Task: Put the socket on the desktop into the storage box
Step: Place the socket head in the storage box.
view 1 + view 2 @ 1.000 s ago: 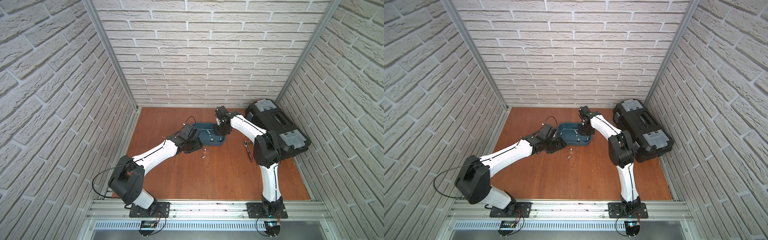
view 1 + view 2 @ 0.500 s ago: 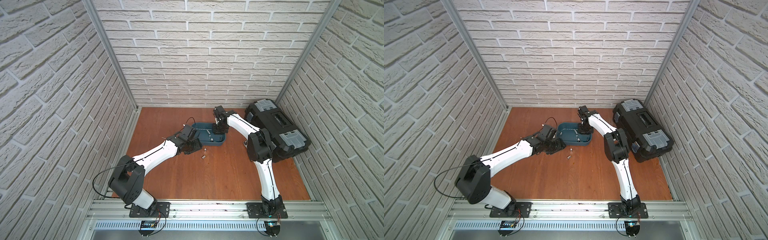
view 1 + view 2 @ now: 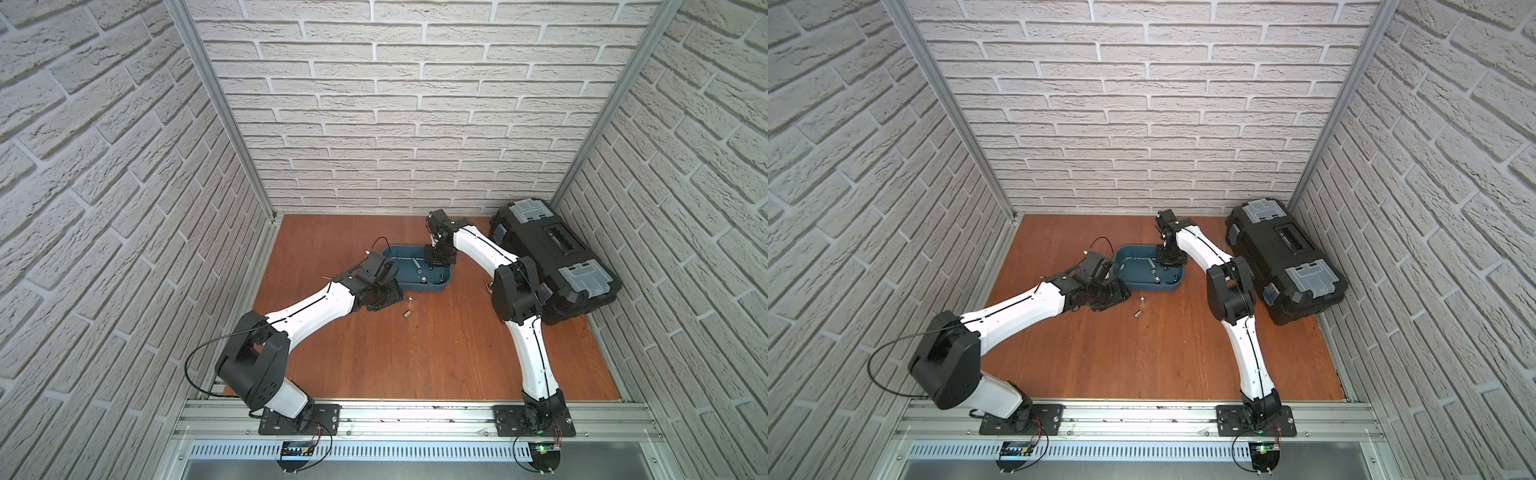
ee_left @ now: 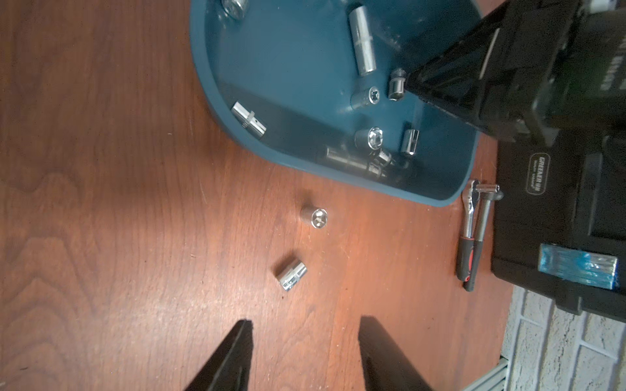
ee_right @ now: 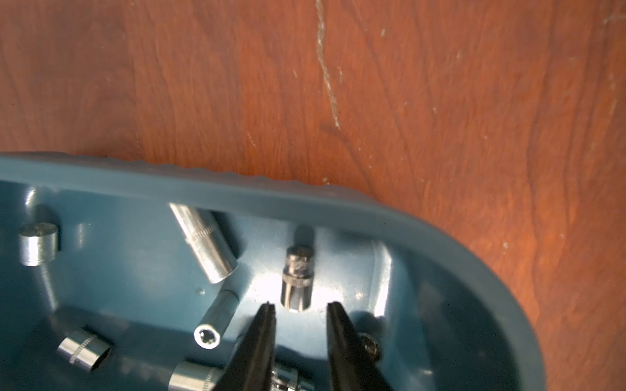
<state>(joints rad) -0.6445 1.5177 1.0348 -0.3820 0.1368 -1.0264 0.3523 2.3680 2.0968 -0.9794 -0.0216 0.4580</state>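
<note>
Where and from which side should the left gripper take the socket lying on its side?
Probably across the round barrel of the lying socket, mid-length, with the left gripper coming down from above: it lies flat on the desktop, apart from the upright socket, narrower than the open jaws.

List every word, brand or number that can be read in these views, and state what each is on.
"GREENER": badge on the toolbox, left wrist view.
Smaller line under it on the same badge: too small to read.
White lettering on the right arm, left wrist view: blurred, unreadable.
Sockets: no marking legible.
Top views: no legible text.
</note>
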